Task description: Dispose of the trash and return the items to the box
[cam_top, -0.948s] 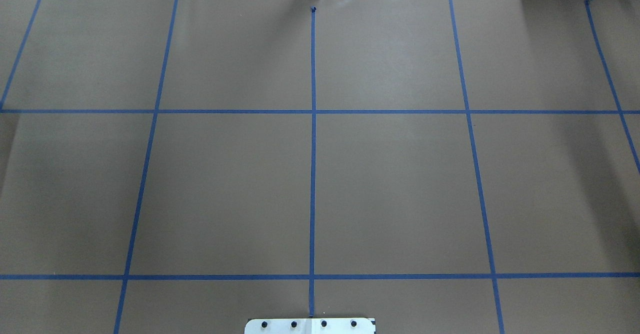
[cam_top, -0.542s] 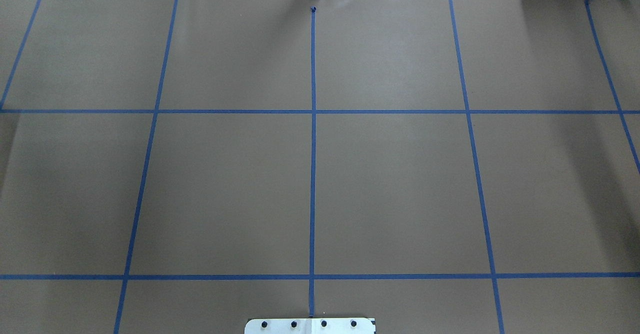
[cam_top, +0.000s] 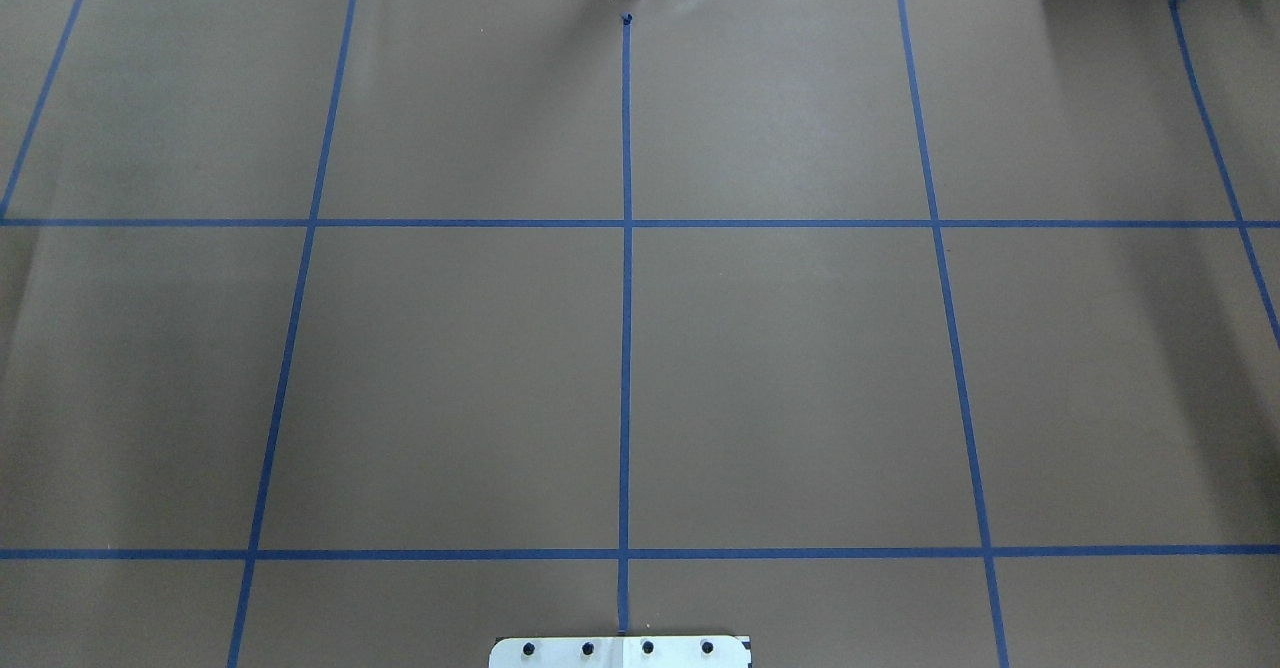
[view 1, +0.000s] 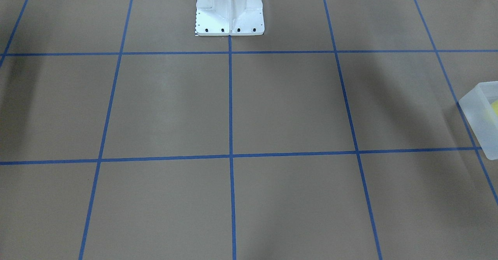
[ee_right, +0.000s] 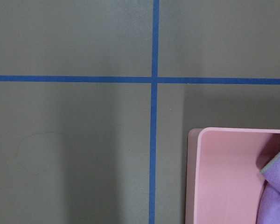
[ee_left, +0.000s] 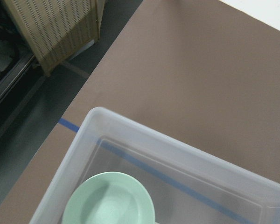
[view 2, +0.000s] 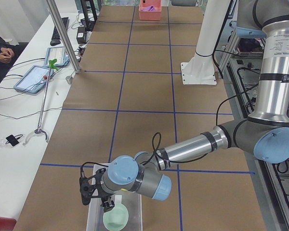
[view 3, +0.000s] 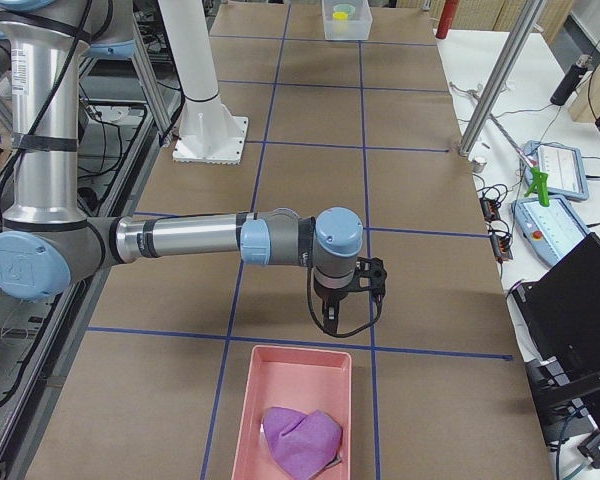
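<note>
The box (view 2: 92,217) is a frosted translucent bin at the table's left end, also seen at the front-facing view's right edge as the box (view 1: 479,114). A pale mint-green bowl (ee_left: 109,201) lies inside the box (ee_left: 144,136), and a yellow cup (view 3: 346,12) shows in it from afar. My left gripper (view 2: 95,202) hangs over the box beside the bowl (view 2: 115,219); it is open. My right gripper (view 3: 350,310) hovers just past a pink tray (view 3: 295,395) that holds a crumpled purple wad (view 3: 300,437); it is open too.
The white pedestal (view 1: 229,11) stands at the table's robot side. A side table with tablets (view 2: 33,77), a grabber tool and a seated person (view 2: 0,48) runs along the far edge. A metal post (view 2: 62,36) rises there. A wicker container (ee_left: 56,28) stands off the table's end.
</note>
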You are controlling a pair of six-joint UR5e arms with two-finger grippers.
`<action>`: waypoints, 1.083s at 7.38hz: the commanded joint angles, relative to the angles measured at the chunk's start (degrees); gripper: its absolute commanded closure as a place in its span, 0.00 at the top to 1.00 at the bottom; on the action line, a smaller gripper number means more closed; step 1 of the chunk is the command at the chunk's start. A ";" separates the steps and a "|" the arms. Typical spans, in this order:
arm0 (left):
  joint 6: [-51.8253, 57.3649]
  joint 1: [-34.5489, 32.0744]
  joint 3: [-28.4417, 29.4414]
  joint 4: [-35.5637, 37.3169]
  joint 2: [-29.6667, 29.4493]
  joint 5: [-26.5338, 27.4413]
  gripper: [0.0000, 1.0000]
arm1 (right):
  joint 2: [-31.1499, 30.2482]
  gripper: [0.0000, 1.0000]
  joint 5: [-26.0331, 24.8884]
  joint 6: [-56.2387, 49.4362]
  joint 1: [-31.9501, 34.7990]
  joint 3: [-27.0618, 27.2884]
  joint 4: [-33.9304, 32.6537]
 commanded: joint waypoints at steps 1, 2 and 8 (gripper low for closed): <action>0.03 4.70 -2.75 -0.47 0.68 -1.53 0.98 | -0.67 1.00 0.46 -0.02 2.39 -0.48 0.07; 0.12 6.03 -2.84 -2.30 0.68 -1.44 0.99 | -1.28 1.00 0.28 -0.02 2.58 -0.48 0.07; 9.01 18.62 -22.23 21.95 0.68 -0.57 0.98 | -2.16 1.00 0.55 0.33 2.58 -1.01 0.07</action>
